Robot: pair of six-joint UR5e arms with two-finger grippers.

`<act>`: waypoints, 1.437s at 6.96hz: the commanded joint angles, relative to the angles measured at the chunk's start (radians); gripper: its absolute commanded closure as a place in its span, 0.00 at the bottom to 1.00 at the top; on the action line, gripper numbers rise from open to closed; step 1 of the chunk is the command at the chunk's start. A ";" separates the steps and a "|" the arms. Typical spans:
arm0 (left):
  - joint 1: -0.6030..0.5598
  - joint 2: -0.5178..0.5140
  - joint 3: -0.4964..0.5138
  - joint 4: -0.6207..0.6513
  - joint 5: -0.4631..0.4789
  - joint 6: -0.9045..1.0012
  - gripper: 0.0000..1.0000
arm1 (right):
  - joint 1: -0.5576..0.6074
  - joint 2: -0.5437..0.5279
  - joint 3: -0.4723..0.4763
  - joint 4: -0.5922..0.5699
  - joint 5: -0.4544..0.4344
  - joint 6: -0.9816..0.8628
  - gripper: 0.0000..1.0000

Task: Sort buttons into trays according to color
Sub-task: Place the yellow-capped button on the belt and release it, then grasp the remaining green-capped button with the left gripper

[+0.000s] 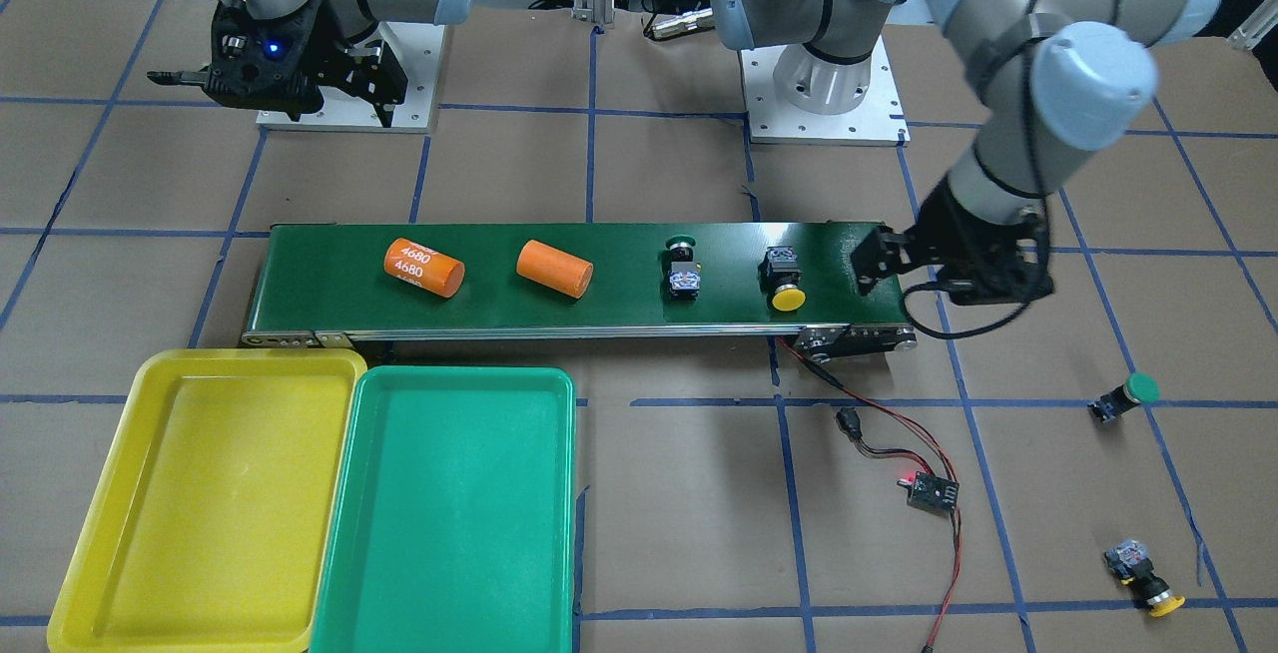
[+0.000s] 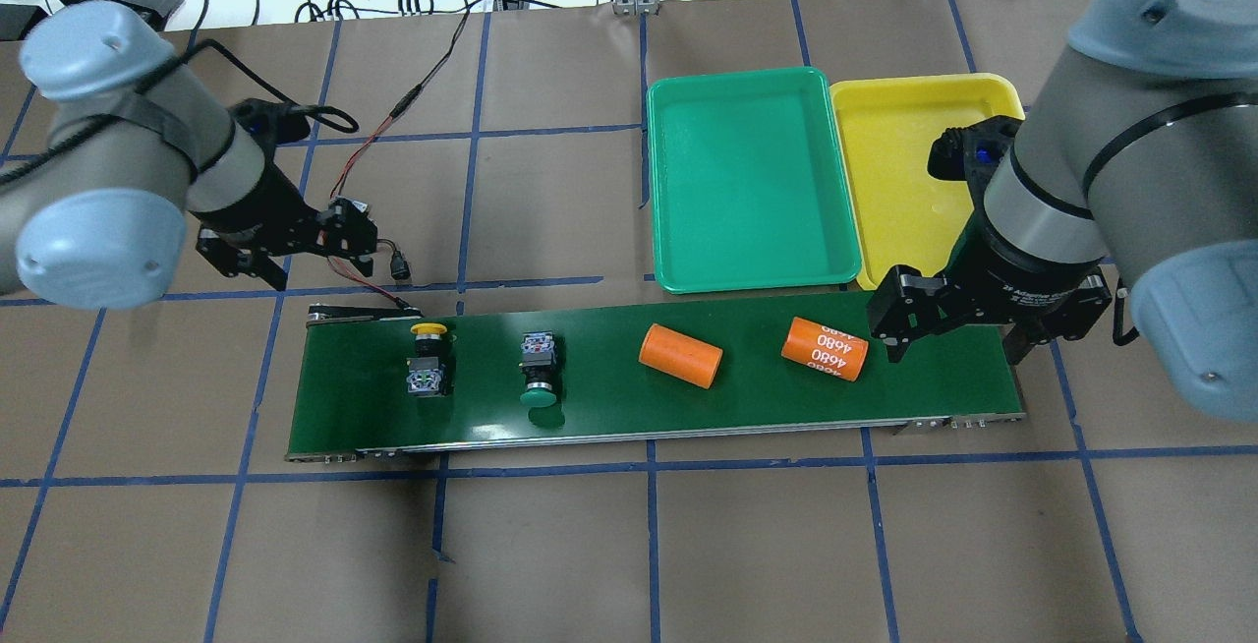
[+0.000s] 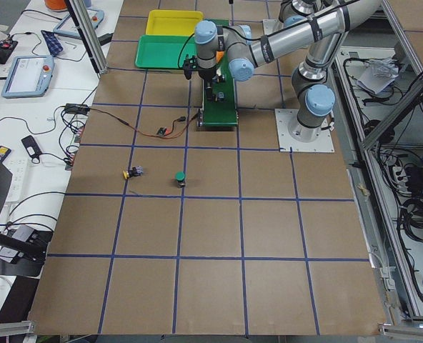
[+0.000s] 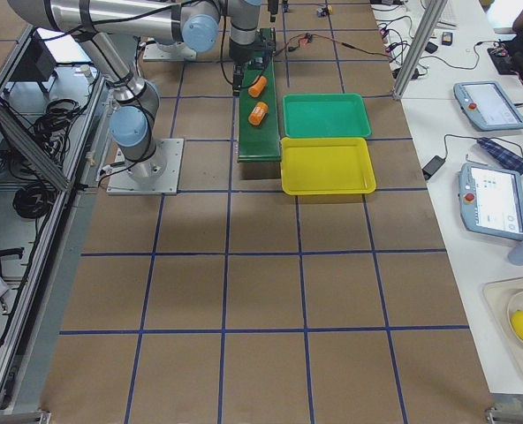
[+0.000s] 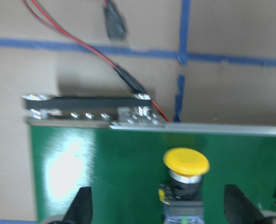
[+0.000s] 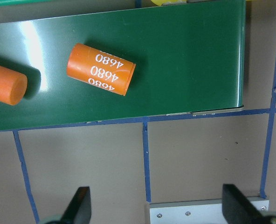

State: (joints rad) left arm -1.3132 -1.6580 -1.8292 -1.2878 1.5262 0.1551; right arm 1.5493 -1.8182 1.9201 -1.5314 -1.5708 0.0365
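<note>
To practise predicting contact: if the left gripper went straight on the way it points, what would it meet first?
Most likely the left gripper meets the yellow button on the conveyor belt: its wrist view shows it just ahead, between the open fingers. Depth is unclear; it may touch belt first.

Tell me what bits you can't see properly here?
Left wrist view: yellow-capped black push button, blurred, body cut off by the bottom edge.
Overhead view: yellow plastic tray, one corner hidden by the right arm.
Right wrist view: plain orange cylinder, cut off by the left edge.
Exterior left view: loose green-capped button, too small.
</note>
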 commanded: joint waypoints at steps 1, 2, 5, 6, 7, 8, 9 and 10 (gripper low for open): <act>0.167 -0.185 0.241 -0.051 0.023 0.206 0.00 | 0.000 -0.004 0.000 0.002 0.000 0.000 0.00; 0.246 -0.280 0.337 -0.051 0.035 0.341 0.00 | 0.000 -0.004 0.000 0.000 0.000 0.000 0.00; 0.372 -0.482 0.387 0.097 0.040 0.500 0.00 | 0.002 -0.009 0.023 -0.019 0.002 -0.001 0.00; 0.412 -0.499 0.369 0.100 0.035 0.504 0.00 | 0.000 -0.012 0.025 -0.024 0.002 -0.001 0.00; 0.416 -0.494 0.331 0.104 0.038 0.506 0.00 | 0.002 -0.012 0.027 -0.026 0.002 -0.001 0.00; 0.414 -0.487 0.280 0.126 0.037 0.504 0.00 | 0.000 -0.012 0.027 -0.026 0.002 -0.001 0.00; 0.407 -0.468 0.250 0.130 0.038 0.492 0.00 | 0.002 -0.012 0.027 -0.026 0.002 -0.001 0.00; 0.411 -0.464 0.248 0.130 0.051 0.500 0.14 | 0.002 -0.012 0.027 -0.027 0.002 -0.001 0.00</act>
State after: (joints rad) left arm -0.9035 -2.1312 -1.5644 -1.1618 1.5675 0.6532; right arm 1.5503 -1.8299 1.9465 -1.5572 -1.5693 0.0353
